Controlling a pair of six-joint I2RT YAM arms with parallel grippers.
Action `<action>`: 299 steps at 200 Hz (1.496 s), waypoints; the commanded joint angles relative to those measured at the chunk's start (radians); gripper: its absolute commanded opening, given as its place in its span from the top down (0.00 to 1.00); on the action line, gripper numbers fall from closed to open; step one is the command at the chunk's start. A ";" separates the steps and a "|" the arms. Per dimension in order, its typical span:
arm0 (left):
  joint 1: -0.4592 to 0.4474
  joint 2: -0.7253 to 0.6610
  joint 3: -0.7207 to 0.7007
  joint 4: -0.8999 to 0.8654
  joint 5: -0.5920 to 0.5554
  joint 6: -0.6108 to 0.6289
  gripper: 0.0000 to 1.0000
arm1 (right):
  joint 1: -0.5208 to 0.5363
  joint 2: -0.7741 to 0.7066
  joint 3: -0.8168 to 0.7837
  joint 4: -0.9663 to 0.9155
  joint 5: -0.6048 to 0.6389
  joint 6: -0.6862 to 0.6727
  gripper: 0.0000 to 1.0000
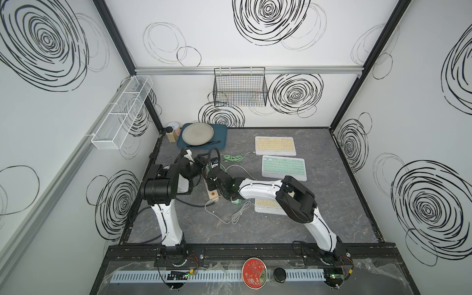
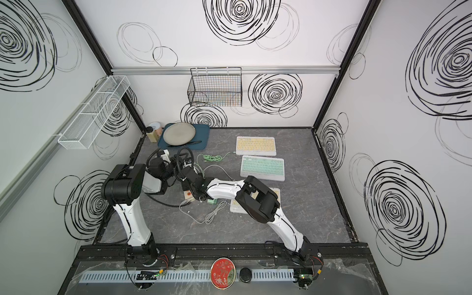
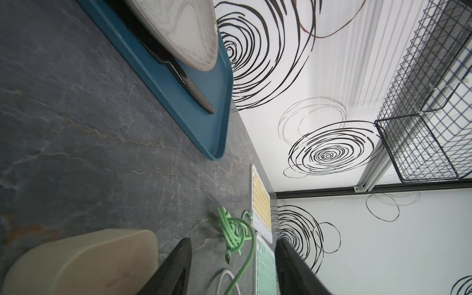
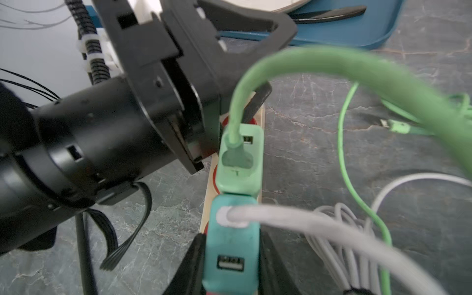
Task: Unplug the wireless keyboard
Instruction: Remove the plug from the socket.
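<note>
Finds the mint keyboard (image 1: 283, 168) on the table (image 1: 332, 209), right of the power strip (image 1: 213, 196), between the far yellow keyboard (image 1: 275, 145) and the near yellow keyboard (image 1: 265, 203). Cannot tell which one the white cable (image 4: 293, 219) feeds. Clamps the teal charger (image 4: 231, 250), plugged into the strip, between the right gripper (image 4: 232, 235) fingers. Holds the left gripper (image 3: 233, 241) apart and empty, just beside the light-green charger (image 4: 241, 163).

White shells, black joints
Black cables (image 1: 162, 219) are running along the left arm (image 1: 170, 231) and right arm (image 1: 260, 191); a green light (image 1: 232, 185) is glowing on the right wrist.
</note>
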 commanded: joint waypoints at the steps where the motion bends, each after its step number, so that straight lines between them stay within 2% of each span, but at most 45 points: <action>1: -0.011 0.102 -0.058 -0.280 -0.013 0.016 0.43 | 0.066 -0.021 0.083 -0.003 0.026 -0.035 1.00; 42: -0.011 0.106 -0.061 -0.271 -0.011 0.011 0.43 | 0.173 0.104 0.315 -0.144 0.369 -0.248 1.00; 64: -0.011 0.108 -0.063 -0.267 -0.010 0.011 0.43 | 0.193 0.156 0.398 -0.187 0.473 -0.290 1.00; 81: -0.011 0.109 -0.063 -0.266 -0.008 0.010 0.42 | 0.175 0.140 0.373 -0.193 0.399 -0.232 1.00; 107: -0.009 0.111 -0.062 -0.263 -0.005 0.009 0.42 | 0.072 0.011 0.117 -0.006 0.001 -0.022 1.00; 115: -0.010 0.112 -0.062 -0.261 -0.003 0.009 0.42 | 0.054 -0.014 0.052 0.073 -0.069 0.024 1.00; 125: -0.008 0.113 -0.063 -0.259 -0.002 0.008 0.42 | 0.044 -0.027 0.030 0.087 -0.096 0.061 1.00; 146: -0.008 0.116 -0.063 -0.255 0.000 0.007 0.43 | 0.063 -0.034 0.043 0.072 -0.057 0.030 1.00; 177: -0.008 0.117 -0.064 -0.252 0.000 0.005 0.42 | 0.141 0.047 0.237 -0.099 0.194 -0.121 1.00; 192: -0.008 0.117 -0.064 -0.254 -0.002 0.005 0.42 | 0.161 0.083 0.307 -0.153 0.259 -0.150 1.00; 206: -0.008 0.117 -0.064 -0.255 -0.002 0.006 0.42 | 0.164 0.084 0.319 -0.156 0.249 -0.152 1.00; 245: -0.008 0.117 -0.064 -0.255 0.000 0.005 0.42 | 0.138 0.027 0.231 -0.093 0.169 -0.111 1.00; 272: -0.007 0.117 -0.063 -0.255 0.001 0.001 0.42 | 0.135 0.014 0.208 -0.105 0.192 -0.101 1.00; 299: -0.006 0.099 -0.064 -0.258 0.004 -0.002 0.42 | 0.132 -0.065 0.098 -0.057 0.225 -0.099 1.00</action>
